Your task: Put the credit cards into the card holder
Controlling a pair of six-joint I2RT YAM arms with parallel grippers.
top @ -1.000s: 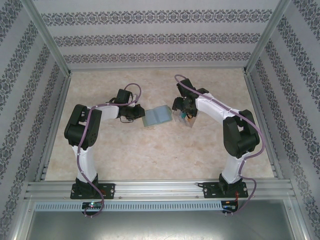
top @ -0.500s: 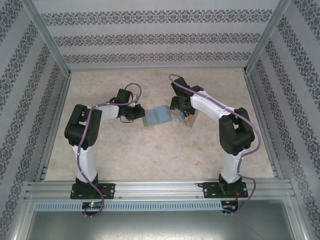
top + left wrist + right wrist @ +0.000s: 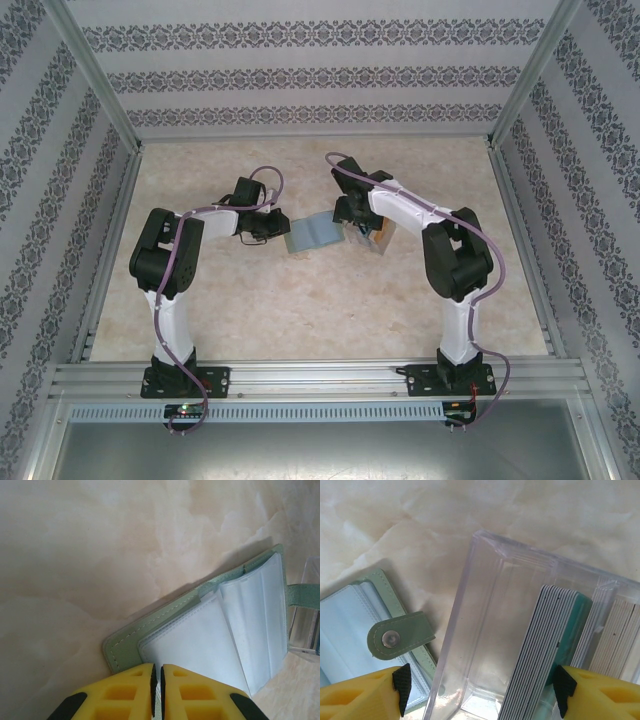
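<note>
Clamping the open card holder (image 3: 200, 635) by its 9 o'clock edge, the left tool (image 3: 156, 690) is clenched. At the holder's 3 o'clock, the right tool (image 3: 483, 690) hangs released above the clear box (image 3: 485, 630), where the credit cards (image 3: 540, 650) stand on edge.

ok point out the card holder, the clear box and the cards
grey-green soft card holder (image 3: 200, 630): left wrist view, inner clear sleeve
clear plastic box (image 3: 480, 630): right wrist view, bare clear wall
stack of thin plastic cards (image 3: 535, 650): right wrist view, upper edges
</note>
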